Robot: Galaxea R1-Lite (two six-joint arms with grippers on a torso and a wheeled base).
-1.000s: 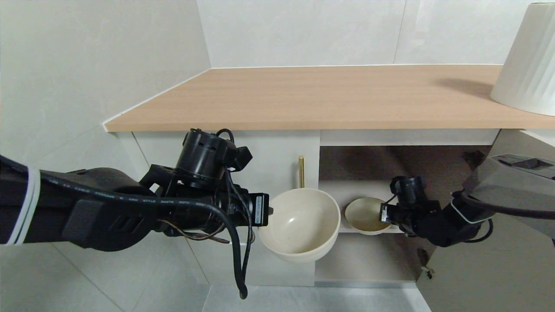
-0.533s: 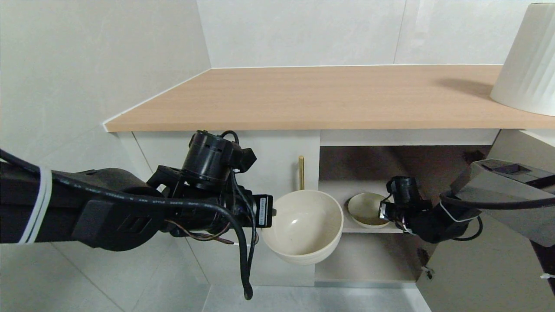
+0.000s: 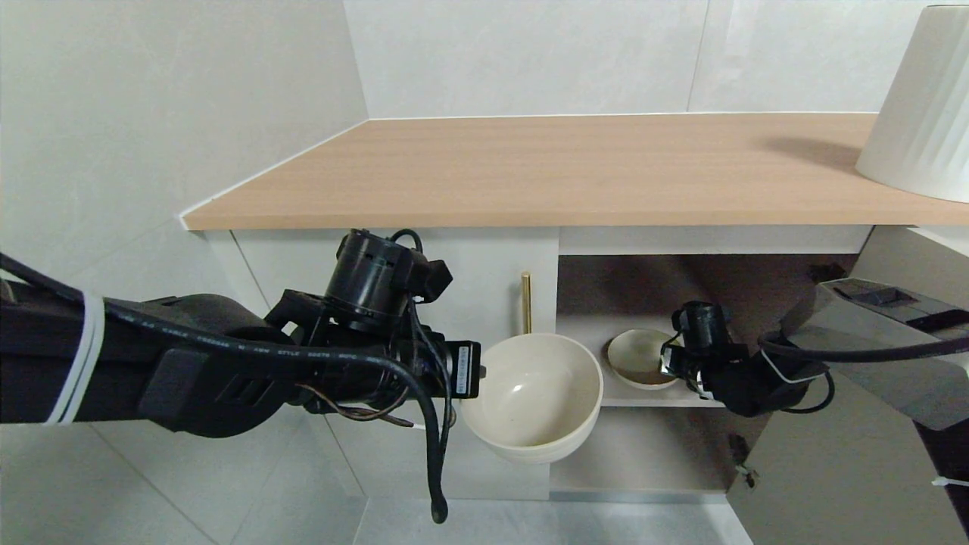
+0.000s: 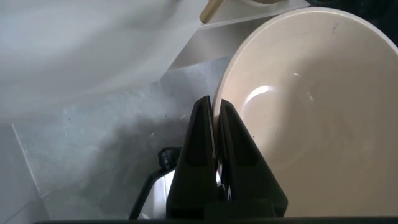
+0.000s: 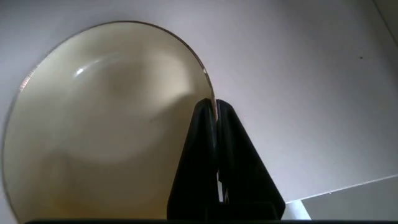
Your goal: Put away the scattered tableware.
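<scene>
There are two dishes, two grippers and one cabinet [image 3: 469, 265]. Nearest, out in front of the cabinet's shut door, is the big bowl [image 3: 530, 397]. It is round and deep, cream white, plain and smooth, with a small shiny spot inside. Its open side faces up and tips a little toward the robot. It is round, so it has no long side. It hangs in the air, below the one gold handle [image 3: 525, 301] on the door. The left gripper [image 4: 216, 109] holds it by the rim on the side away from the cabinet's open part. The two black fingers are pinched close together, with the thin rim squeezed between them. Farther in, inside the open part of the cabinet, is the small dish [image 3: 640, 356]. It is round too, shallow, and cream with a darker yellow-brown middle. Its open side faces up, and it is low over the white shelf [image 3: 583, 333]. I cannot tell if it touches the shelf. The right gripper [image 5: 214, 112] pinches its rim the same way, with the fingers nearly together. On top of the cabinet lies one light wood counter [image 3: 575, 170]. Far along it, above the open part, stands one white ribbed lamp shade [image 3: 920, 113].
</scene>
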